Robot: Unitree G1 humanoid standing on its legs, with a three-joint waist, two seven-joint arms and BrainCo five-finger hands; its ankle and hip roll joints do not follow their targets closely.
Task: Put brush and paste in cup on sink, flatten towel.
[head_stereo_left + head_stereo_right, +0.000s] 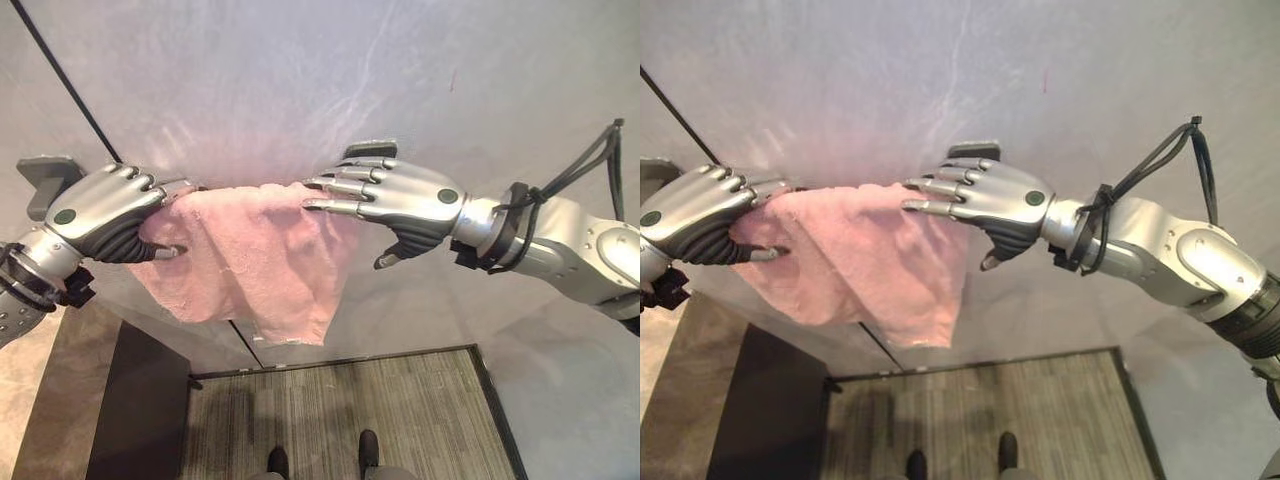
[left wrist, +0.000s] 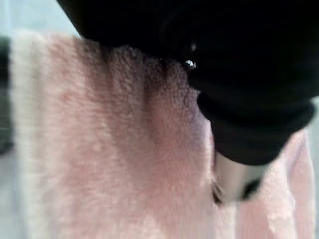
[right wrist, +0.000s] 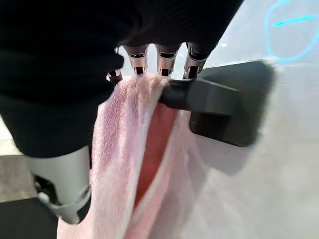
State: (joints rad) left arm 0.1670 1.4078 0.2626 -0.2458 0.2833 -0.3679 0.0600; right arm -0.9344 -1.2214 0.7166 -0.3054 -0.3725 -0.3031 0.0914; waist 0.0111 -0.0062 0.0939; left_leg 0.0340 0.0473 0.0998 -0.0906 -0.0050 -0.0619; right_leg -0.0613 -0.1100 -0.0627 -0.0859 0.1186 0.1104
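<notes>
A pink towel (image 1: 250, 260) hangs bunched over a rail on the grey wall, between two dark brackets (image 1: 45, 180) (image 3: 224, 104). My left hand (image 1: 95, 210) is at the towel's left end, fingers curled over the top edge and thumb pressed against the cloth below; the towel (image 2: 99, 149) shows close up past that hand. My right hand (image 1: 405, 200) is at the towel's right end by the right bracket (image 1: 370, 148). Its fingers lie straight across the top of the towel (image 3: 119, 149), and its thumb (image 3: 62, 184) hangs free below.
Under the towel, a dark cabinet (image 1: 140, 420) stands at the lower left beside a striped floor mat (image 1: 340, 410). A thin dark seam (image 1: 70, 90) runs diagonally down the wall.
</notes>
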